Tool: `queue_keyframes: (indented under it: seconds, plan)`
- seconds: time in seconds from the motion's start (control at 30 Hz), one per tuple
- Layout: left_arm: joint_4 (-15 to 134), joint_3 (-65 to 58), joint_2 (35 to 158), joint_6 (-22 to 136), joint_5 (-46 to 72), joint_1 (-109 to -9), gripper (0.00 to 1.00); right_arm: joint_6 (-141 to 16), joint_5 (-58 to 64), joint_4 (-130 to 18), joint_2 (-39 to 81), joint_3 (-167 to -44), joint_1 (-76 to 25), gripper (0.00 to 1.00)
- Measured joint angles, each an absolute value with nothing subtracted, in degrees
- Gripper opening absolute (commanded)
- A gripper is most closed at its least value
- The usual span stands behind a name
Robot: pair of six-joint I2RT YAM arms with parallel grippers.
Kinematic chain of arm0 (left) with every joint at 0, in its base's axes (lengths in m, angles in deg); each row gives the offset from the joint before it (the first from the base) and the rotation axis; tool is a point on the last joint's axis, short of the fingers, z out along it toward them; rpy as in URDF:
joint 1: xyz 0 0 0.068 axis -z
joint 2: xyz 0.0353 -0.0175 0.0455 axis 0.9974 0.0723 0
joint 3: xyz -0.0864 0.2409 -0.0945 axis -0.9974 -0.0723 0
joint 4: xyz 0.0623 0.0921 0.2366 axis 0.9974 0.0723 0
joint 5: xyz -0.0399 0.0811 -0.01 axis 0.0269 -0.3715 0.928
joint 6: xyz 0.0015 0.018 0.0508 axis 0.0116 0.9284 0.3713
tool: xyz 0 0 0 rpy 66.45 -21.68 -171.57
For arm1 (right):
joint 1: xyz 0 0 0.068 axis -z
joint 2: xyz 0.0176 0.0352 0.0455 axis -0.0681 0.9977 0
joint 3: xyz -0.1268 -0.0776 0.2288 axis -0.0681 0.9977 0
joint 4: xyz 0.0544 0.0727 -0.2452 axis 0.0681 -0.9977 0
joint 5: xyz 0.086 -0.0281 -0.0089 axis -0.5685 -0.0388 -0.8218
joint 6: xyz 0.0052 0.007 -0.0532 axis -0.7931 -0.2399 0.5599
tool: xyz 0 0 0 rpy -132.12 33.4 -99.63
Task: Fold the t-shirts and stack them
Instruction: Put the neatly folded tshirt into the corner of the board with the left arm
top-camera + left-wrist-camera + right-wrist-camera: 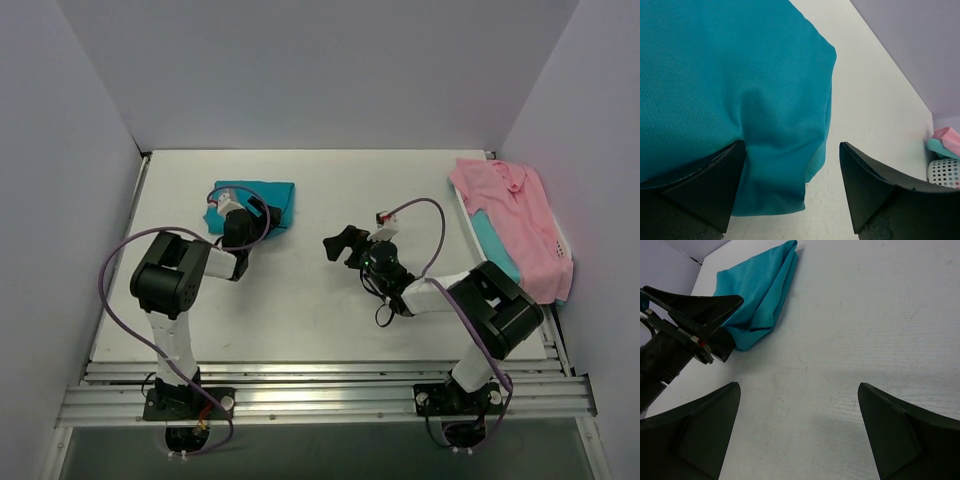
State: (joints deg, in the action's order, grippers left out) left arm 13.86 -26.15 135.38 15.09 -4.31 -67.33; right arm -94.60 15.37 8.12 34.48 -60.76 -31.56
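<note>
A folded teal t-shirt (268,200) lies on the white table at the back left. My left gripper (228,212) hangs over its near edge. In the left wrist view the teal t-shirt (730,75) fills the upper left. There the left gripper (792,190) is open, one finger on the fabric, the other over bare table, and a cloth corner lies between them unpinched. My right gripper (345,243) is open over bare table at mid-table, and nothing sits between the jaws of the right gripper (799,430). A pink collared t-shirt (515,215) lies over another teal one (492,237) at the right.
A white perforated basket (945,172) at the table's right edge holds the pink and teal shirts. Grey walls close in the back and both sides. From the right wrist view, the left gripper (690,315) shows beside the teal t-shirt (762,285).
</note>
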Motion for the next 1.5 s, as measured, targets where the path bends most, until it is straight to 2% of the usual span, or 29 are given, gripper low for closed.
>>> queue_keyframes:
  seconds: [0.13, 0.3, 0.5, 0.83, 1.23, 1.5]
  plan:
    - [17.8, -25.8, 132.7, 17.5, -3.5, -67.0, 0.88, -94.6, 15.3, 8.9, 35.4, -60.8, -31.6, 1.0]
    - [25.7, -22.8, 123.8, 20.8, -3.3, -67.0, 0.89, -94.6, 15.0, 10.0, 35.6, -60.8, -31.6, 1.0]
    - [25.9, -18.5, 119.8, 22.5, -3.2, -65.8, 0.89, -94.6, 14.3, 10.9, 36.7, -61.3, -31.6, 1.0]
    - [24.9, -21.2, 127.8, 20.6, -2.0, -64.7, 0.88, -94.6, 14.3, 11.1, 36.7, -61.3, -31.6, 1.0]
    - [21.0, -21.0, 134.4, 19.3, -0.7, -56.8, 0.88, -94.7, 13.6, 13.2, 41.0, -61.3, -31.2, 1.0]
    - [17.7, -20.6, 138.3, 19.0, -0.5, -55.5, 0.88, -95.0, 12.9, 14.8, 41.2, -61.1, -29.7, 1.0]
